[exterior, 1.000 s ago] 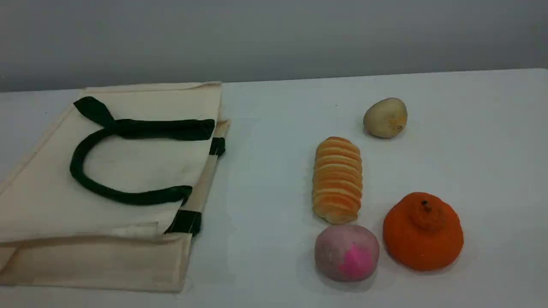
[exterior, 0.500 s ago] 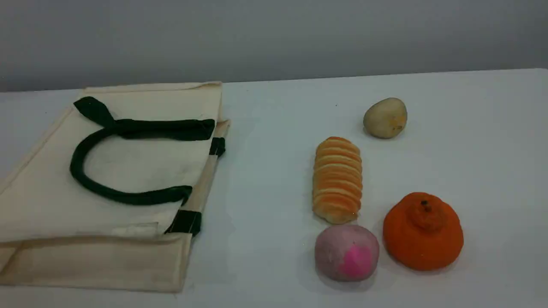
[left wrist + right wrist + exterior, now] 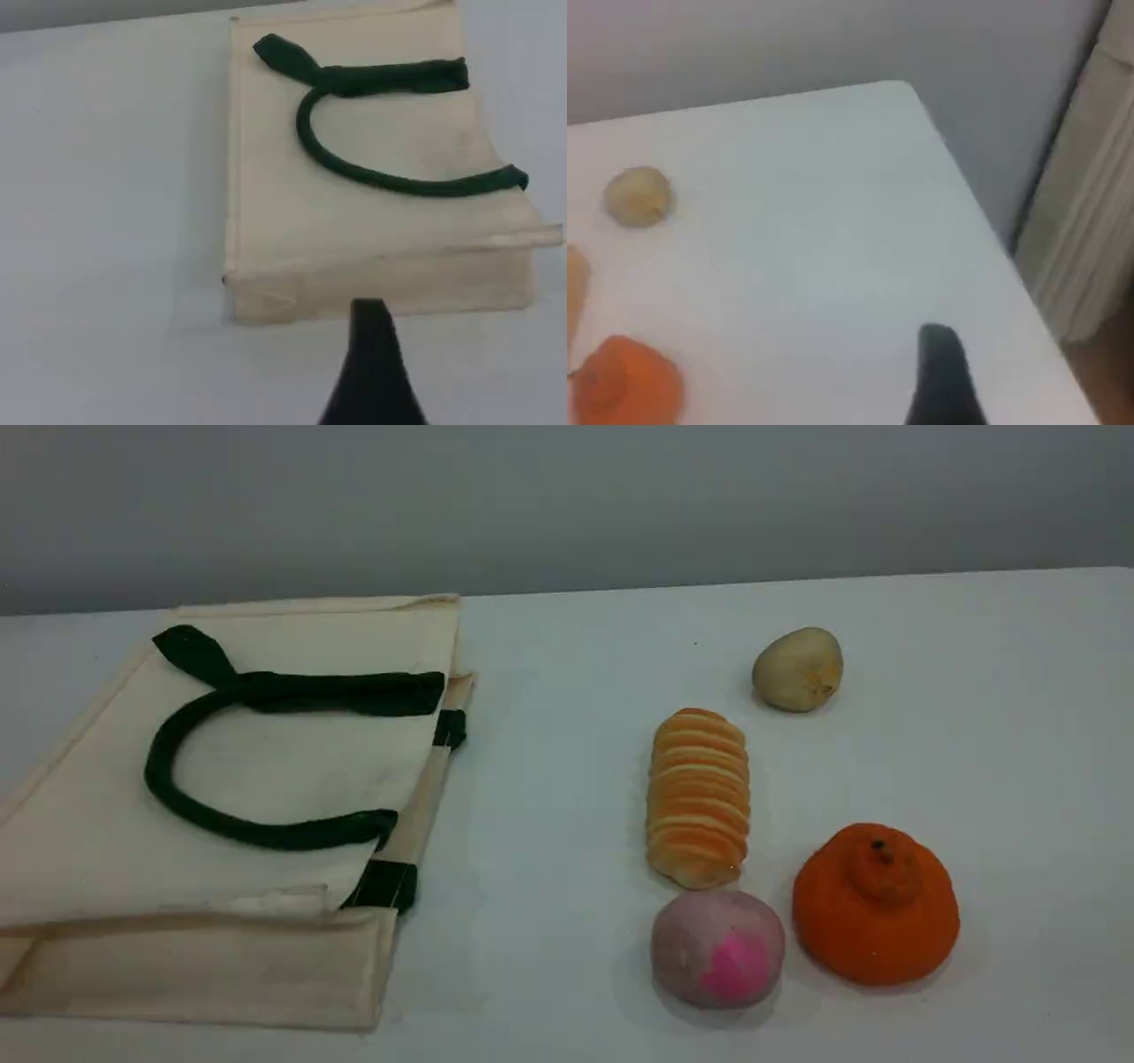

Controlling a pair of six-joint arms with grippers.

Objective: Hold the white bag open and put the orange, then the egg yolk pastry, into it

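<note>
At frame's left edge, white bag (image 3: pixel 266 779) cut off.

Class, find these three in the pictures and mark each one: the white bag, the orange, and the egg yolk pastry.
white bag (image 3: pixel 292 766): scene view, on its flat cream upper panel inside the handle loop.
orange (image 3: pixel 875 908): scene view, on its rough skin below the knob.
egg yolk pastry (image 3: pixel 796 669): scene view, on the middle of its smooth tan surface.

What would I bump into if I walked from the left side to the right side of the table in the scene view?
white bag → bread roll → pink ball → egg yolk pastry → orange
</note>
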